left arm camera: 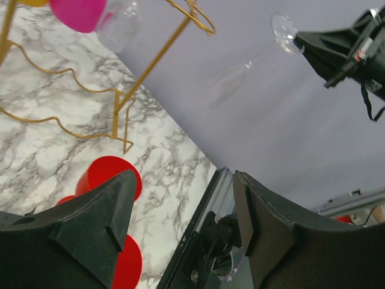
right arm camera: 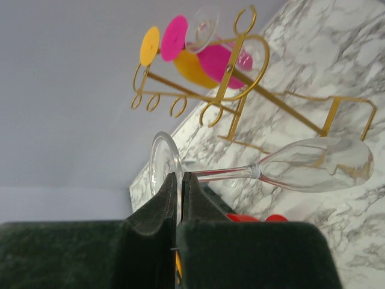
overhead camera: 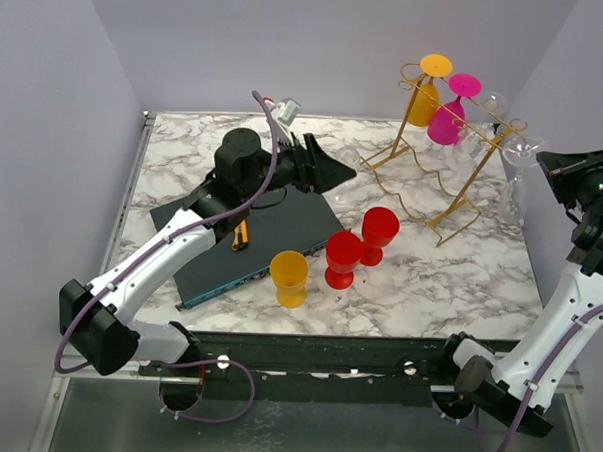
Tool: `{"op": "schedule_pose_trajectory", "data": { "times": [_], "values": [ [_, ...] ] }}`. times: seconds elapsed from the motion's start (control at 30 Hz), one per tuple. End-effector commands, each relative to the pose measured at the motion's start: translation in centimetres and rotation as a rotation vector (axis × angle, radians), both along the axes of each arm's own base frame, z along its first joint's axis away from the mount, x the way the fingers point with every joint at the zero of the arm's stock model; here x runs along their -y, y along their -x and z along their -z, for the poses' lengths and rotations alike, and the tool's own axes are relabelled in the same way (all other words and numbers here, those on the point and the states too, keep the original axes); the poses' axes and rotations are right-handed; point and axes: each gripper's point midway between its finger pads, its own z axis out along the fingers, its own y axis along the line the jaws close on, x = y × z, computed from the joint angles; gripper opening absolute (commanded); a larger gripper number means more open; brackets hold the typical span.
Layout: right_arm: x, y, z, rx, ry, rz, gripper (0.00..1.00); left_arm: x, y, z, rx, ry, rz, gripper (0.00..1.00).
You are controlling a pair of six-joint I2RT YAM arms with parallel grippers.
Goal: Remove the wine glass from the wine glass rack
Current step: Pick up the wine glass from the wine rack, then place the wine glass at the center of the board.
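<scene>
Clear wine glass (right arm camera: 319,164) is hanging upside down, its foot pinched in the right gripper (right arm camera: 179,178). Beyond it the gold wine glass rack (right arm camera: 240,90) is standing apart, and the left gripper (left arm camera: 183,179) is gaping open.

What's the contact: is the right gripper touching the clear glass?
Touching. In the right wrist view the right gripper is pinched shut on the clear glass by its foot, no gap.
</scene>
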Motion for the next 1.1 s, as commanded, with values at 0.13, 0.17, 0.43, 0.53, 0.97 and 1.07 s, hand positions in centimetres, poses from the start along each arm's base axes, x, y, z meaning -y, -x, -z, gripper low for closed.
{"op": "schedule_pose_trajectory", "data": {
  "times": [0.13, 0.17, 0.43, 0.53, 0.97, 1.07],
  "values": [
    [-6.4, 3.3, -0.8, -0.002, -0.094, -0.249, 0.00, 3.8, 4.8, 0.1, 0.236, -0.015, 0.121, 0.78],
    [-7.0, 3.5, -1.1, 0.005, -0.111, -0.282, 0.00, 4.3, 5.3, 0.0, 0.274, -0.010, 0.132, 0.79],
    [-9.9, 5.3, -3.1, 0.029, -0.178, -0.401, 0.00, 8.3, 7.4, -1.5, 0.599, 0.068, 0.183, 0.81],
    [-10.6, 5.5, -3.6, 0.035, -0.210, -0.440, 0.00, 9.5, 7.6, -2.3, 0.697, 0.116, 0.207, 0.81],
    [-11.2, 4.8, -7.2, 0.103, -0.259, -0.529, 0.00, 12.2, 5.3, -6.4, 0.868, 0.192, 0.147, 0.81],
    [-11.1, 4.5, -7.6, 0.117, -0.260, -0.537, 0.00, 13.0, 4.6, -7.2, 0.891, 0.200, 0.151, 0.82]
  ]
}}
